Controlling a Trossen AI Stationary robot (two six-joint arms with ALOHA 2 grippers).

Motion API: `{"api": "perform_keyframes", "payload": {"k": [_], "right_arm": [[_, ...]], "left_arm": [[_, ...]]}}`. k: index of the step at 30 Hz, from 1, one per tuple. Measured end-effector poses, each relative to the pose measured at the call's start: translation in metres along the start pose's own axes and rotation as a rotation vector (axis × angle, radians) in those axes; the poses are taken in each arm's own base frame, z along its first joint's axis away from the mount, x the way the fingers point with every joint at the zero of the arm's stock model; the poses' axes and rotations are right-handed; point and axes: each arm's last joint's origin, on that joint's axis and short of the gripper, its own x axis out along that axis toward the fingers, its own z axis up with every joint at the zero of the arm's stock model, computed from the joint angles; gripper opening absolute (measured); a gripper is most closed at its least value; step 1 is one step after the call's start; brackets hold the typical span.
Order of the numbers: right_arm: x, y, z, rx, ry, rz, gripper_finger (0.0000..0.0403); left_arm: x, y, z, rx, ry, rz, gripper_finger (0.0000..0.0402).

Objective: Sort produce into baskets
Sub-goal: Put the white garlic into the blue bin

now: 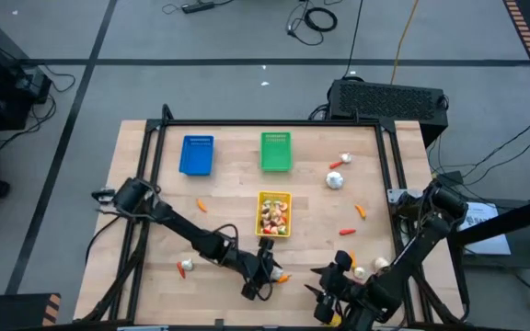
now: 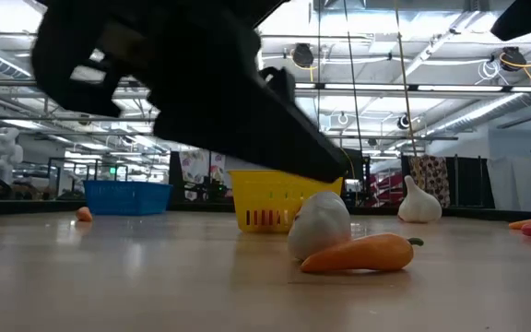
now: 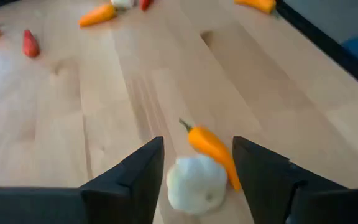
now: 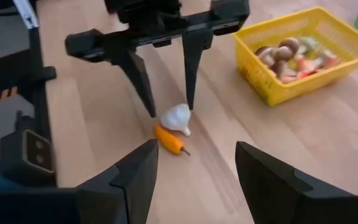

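Garlic bulb, white, lobed, smooth moulded plastic, on the pale wood-plank table; lies between the spread fingers of the left gripper, which hold nothing. Orange carrot-like piece, tapered and glossy, with a thin green stem, lies against the bulb, just inside one finger. Yellow basket, rectangular slotted plastic, stands beyond the gripper, part-filled with mixed toy produce, mushrooms among them as far as can be told. Left arm reaches low across the table, fingers pointing obliquely down over the bulb. Right gripper, open and empty, waits near, facing the bulb and left gripper.
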Motion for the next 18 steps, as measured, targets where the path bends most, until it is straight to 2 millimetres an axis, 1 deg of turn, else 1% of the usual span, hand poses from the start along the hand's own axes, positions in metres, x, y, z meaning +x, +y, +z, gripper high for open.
{"api": "perform_keyframes", "payload": {"k": [7, 10, 13, 18], "right_arm": [[0.000, -0.004, -0.001, 0.012, 0.008, -0.028, 0.0205], [0.000, -0.004, -0.001, 0.012, 0.008, -0.028, 0.0205], [0.000, -0.004, -0.001, 0.012, 0.008, -0.029, 0.0205], [0.000, -0.004, -0.001, 0.012, 0.007, -0.030, 0.0205]], "left_arm": [[0.000, -0.001, 0.000, -0.013, 0.004, 0.005, 0.0276], [0.005, -0.002, -0.006, -0.047, 0.025, -0.012, 0.0299], [0.011, -0.003, -0.015, -0.049, 0.050, -0.017, 0.0307], [0.013, -0.002, -0.015, -0.052, 0.045, -0.012, 0.0309]]}}
